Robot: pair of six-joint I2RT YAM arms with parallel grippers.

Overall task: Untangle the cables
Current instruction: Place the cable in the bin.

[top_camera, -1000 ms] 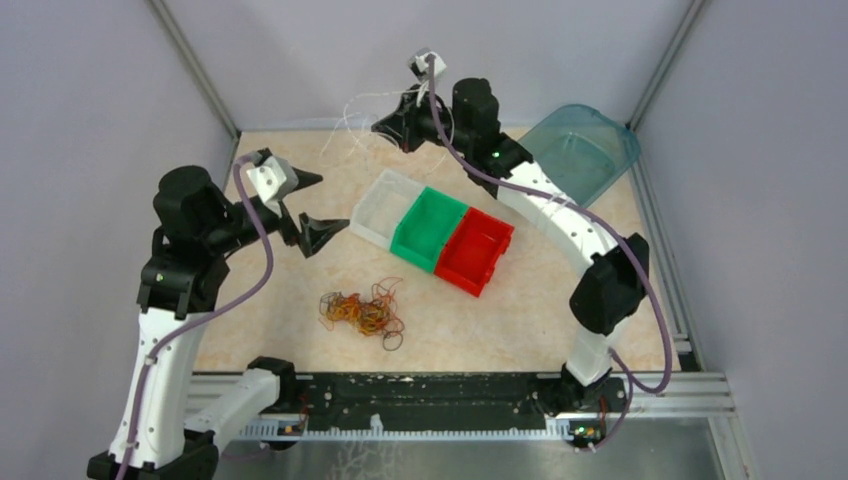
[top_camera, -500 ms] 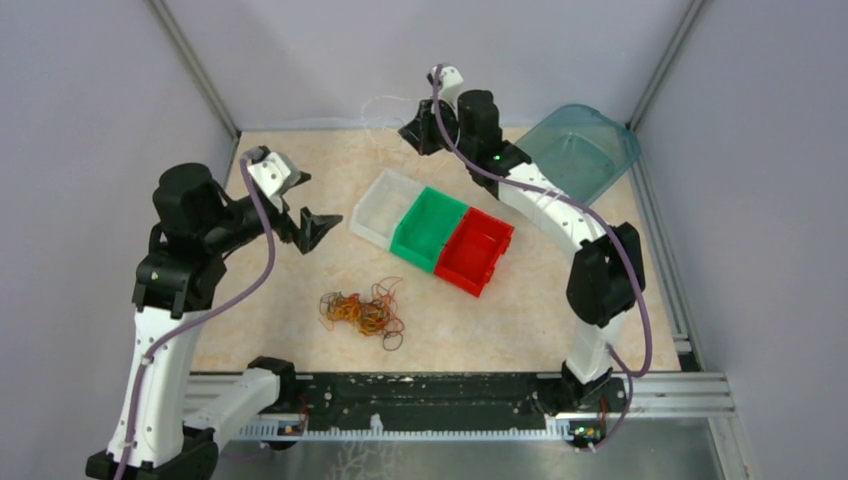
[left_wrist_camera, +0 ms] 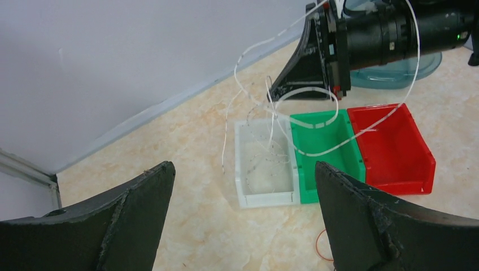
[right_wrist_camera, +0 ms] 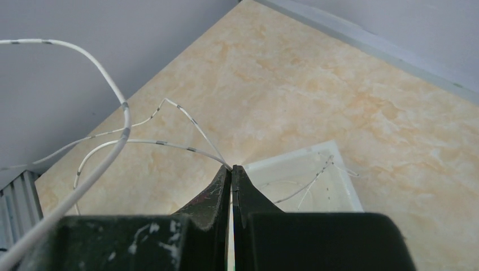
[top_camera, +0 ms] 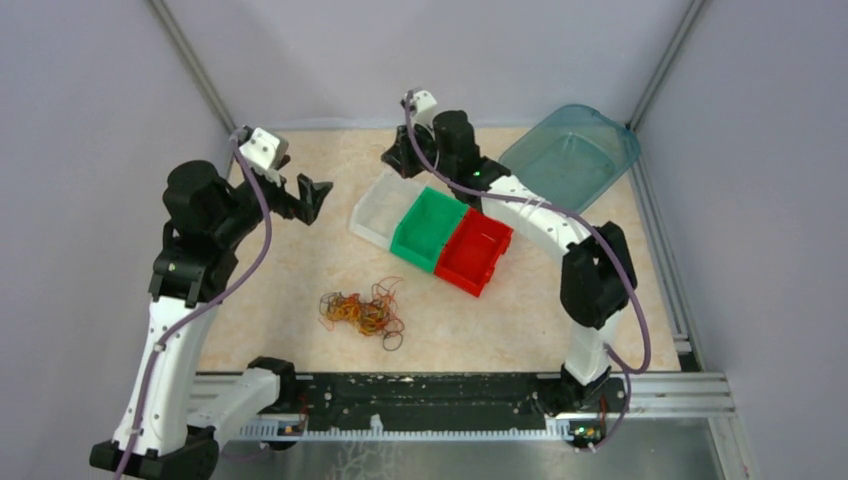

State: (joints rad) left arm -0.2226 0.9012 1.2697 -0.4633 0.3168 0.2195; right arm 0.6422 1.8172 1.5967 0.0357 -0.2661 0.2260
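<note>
Cables (top_camera: 362,312): tangled heap on table (top_camera: 300,270), near front edge.
Right gripper (right_wrist_camera: 232,169): arm stretched far forward, clenched on white wire (right_wrist_camera: 121,107) above clear bin (left_wrist_camera: 266,199).
Left gripper (left_wrist_camera: 243,169): raised at left, fingers spread wide, holding nothing.

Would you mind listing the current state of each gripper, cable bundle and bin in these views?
left gripper: open, empty, raised off the table.
right gripper: shut on the white cables, by the clear bin.
white cables: pinched, loops hanging, some strands in the clear bin.
coloured tangle: knotted, lying on the table, untouched.
clear bin: holds white strands.
green bin: looks empty.
red bin: looks empty.
</note>
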